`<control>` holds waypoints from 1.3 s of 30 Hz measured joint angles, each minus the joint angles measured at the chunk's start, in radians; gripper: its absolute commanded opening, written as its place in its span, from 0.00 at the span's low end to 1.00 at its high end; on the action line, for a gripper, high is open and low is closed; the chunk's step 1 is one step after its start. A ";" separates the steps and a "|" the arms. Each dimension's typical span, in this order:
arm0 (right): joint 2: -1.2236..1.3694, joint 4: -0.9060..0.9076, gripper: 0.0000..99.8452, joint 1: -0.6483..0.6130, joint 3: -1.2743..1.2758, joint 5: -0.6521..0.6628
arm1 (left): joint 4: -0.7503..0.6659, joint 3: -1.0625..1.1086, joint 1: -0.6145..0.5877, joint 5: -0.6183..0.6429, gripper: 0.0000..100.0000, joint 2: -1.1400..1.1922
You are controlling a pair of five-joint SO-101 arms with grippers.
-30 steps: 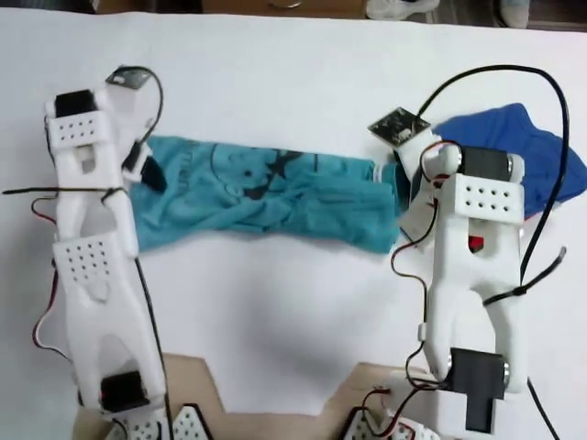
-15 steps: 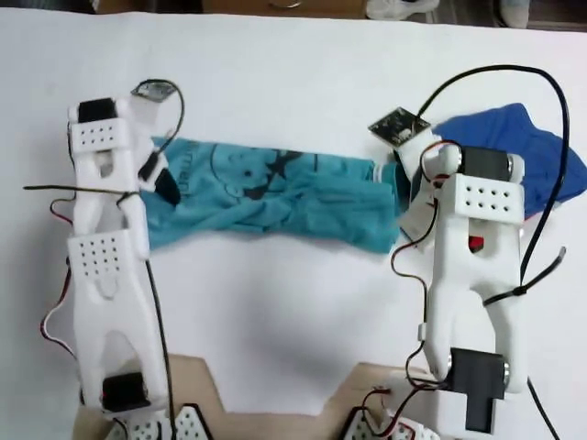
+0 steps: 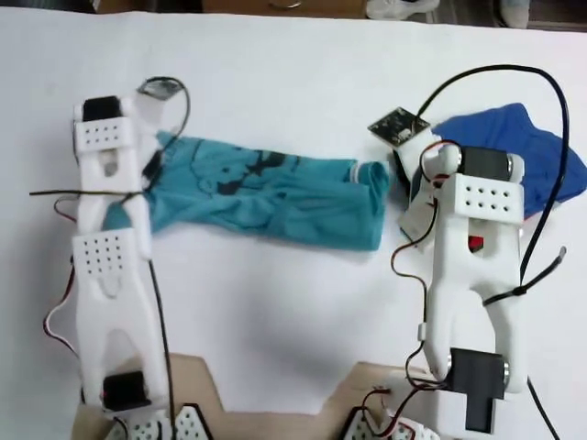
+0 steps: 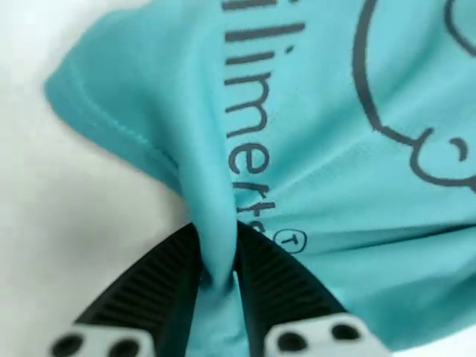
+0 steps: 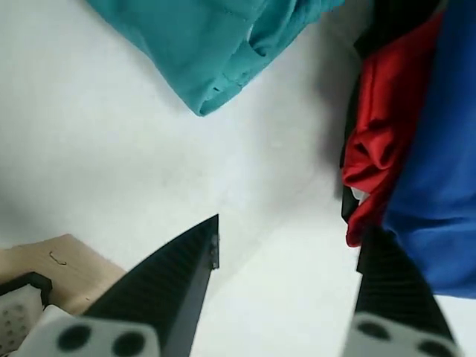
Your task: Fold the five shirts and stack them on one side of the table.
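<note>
Left jaws pinch teal shirt (image 3: 275,194); blue shirt (image 3: 543,151) lies nearby.

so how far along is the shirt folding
Partway. A blue shirt and a red shirt sit piled by the right arm, neatness unclear. The left gripper is shut on one end of the teal shirt, laid out long and narrow; the right gripper hangs open. That shirt is not yet folded or stacked.
</note>
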 measured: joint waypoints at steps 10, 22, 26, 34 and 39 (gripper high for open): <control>0.000 -0.210 0.29 -0.189 0.015 -0.008 | 0.008 -0.017 -0.173 -0.026 0.02 0.000; 0.115 -0.520 0.29 -0.327 0.155 -0.008 | 0.009 0.020 -0.089 0.025 0.02 -0.087; 0.117 -0.520 0.29 -0.239 0.155 -0.008 | 0.009 0.132 0.015 0.029 0.02 -0.226; 0.117 -0.520 0.29 -0.071 0.155 -0.008 | 0.011 0.393 0.215 0.069 0.02 -0.499; 0.117 -0.520 0.29 -0.006 0.155 -0.008 | 0.011 0.459 0.345 0.094 0.02 -0.595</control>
